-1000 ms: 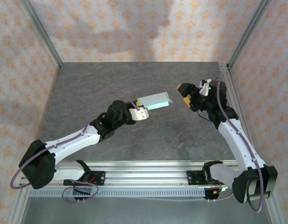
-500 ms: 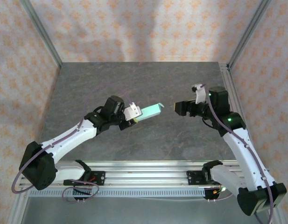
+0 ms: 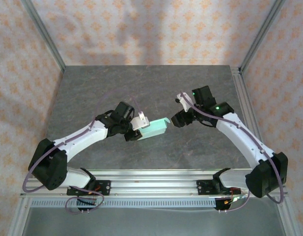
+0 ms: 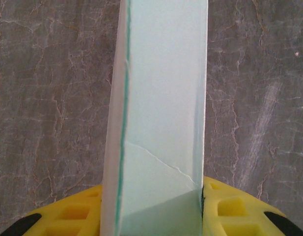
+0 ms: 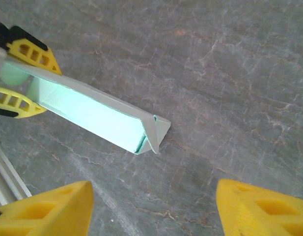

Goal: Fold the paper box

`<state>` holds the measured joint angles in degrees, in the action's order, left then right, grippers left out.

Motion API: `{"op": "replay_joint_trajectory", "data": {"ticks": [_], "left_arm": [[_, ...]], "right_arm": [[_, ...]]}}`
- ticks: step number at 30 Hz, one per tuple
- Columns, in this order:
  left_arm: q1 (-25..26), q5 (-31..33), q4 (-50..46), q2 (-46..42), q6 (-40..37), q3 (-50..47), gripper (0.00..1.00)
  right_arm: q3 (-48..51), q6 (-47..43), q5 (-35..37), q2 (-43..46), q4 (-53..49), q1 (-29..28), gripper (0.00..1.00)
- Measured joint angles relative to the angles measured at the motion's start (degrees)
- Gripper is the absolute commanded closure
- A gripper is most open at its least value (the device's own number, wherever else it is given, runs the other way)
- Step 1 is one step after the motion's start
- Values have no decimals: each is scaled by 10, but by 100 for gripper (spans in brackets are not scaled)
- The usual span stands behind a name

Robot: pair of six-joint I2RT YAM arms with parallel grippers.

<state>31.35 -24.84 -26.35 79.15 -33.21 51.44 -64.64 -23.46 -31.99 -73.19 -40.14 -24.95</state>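
Mid-frame, left gripper (image 3: 140, 130) pinches the pale mint-green thin-card paper box (image 3: 155, 129), still a slim open trough; right gripper (image 3: 179, 119), jaws spread, faces its seemingly untucked end flaps.

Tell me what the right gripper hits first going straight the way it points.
Probably the free end of the pale mint-green card paper box, centred ahead of the right gripper; depth is unclear.

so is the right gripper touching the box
Apart. The right wrist view shows the right gripper open, with bare table between its yellow fingers and the box end.
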Motion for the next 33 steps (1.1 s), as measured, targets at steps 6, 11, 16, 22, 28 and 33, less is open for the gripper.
{"op": "replay_joint_trajectory", "data": {"ticks": [6, 11, 16, 22, 28, 33], "left_arm": [[-2, -7, 10, 16, 6, 0, 65], [-8, -18, 22, 26, 13, 2, 65], [-8, -19, 23, 29, 17, 4, 65], [-8, -22, 22, 44, 17, 18, 64], [-8, -22, 18, 49, 17, 23, 64], [-8, -22, 16, 50, 17, 25, 64]], "right_arm": [[-36, -50, -26, -59, -8, -8, 49], [-46, -85, -32, -94, -8, -9, 54], [-47, -110, -38, -121, -8, -9, 61], [-51, -124, -50, -145, -7, -9, 80], [-64, -128, -51, -163, -6, -9, 90], [-66, -123, -49, -165, -3, -9, 55]]}}
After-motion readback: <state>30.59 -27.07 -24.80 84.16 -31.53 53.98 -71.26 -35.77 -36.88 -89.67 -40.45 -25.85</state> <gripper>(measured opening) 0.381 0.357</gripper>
